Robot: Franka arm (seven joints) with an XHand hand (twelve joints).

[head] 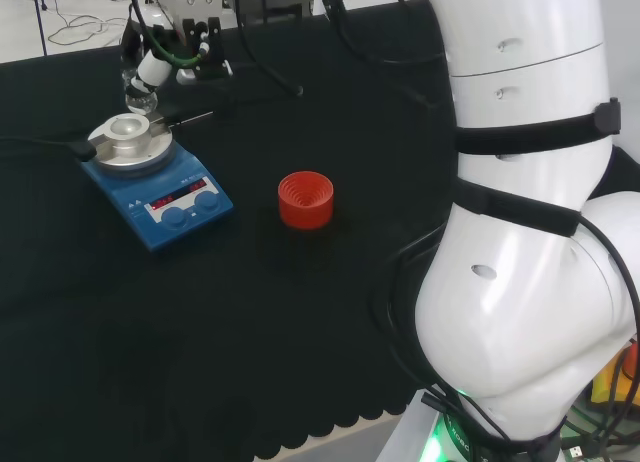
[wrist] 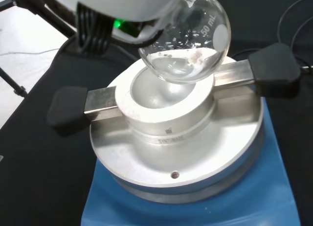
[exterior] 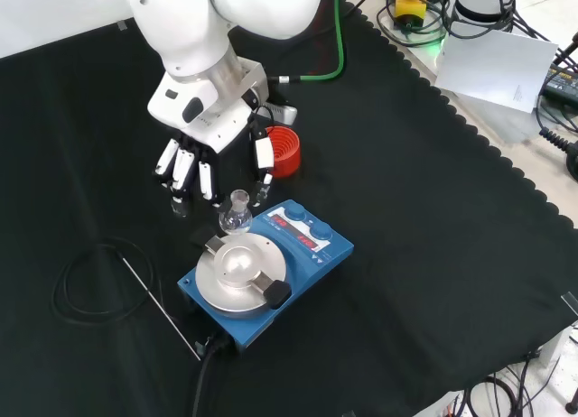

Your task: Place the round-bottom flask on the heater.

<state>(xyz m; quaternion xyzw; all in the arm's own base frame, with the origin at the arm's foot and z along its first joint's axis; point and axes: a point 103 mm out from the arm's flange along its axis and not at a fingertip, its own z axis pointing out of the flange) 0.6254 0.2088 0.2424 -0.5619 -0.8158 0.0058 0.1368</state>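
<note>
The clear round-bottom flask (wrist: 188,45) holds a little clear liquid and hangs tilted just above the rim of the heater's metal bowl (wrist: 164,96). In the front view the flask (exterior: 236,216) sits at the far edge of the blue heater (exterior: 312,254), its neck between the fingers and thumb of the hand (exterior: 200,160), which points down. In the head view the hand (head: 152,67) holds the flask (head: 140,99) over the back of the heater (head: 160,197). The grip on the neck is partly hidden.
A red ribbed ring stand (head: 305,199) is to the right of the heater in the head view, and in the front view the red stand (exterior: 287,151) lies behind the hand. A thin metal rod (exterior: 158,300) and a looped black cable (exterior: 86,282) lie left of the heater.
</note>
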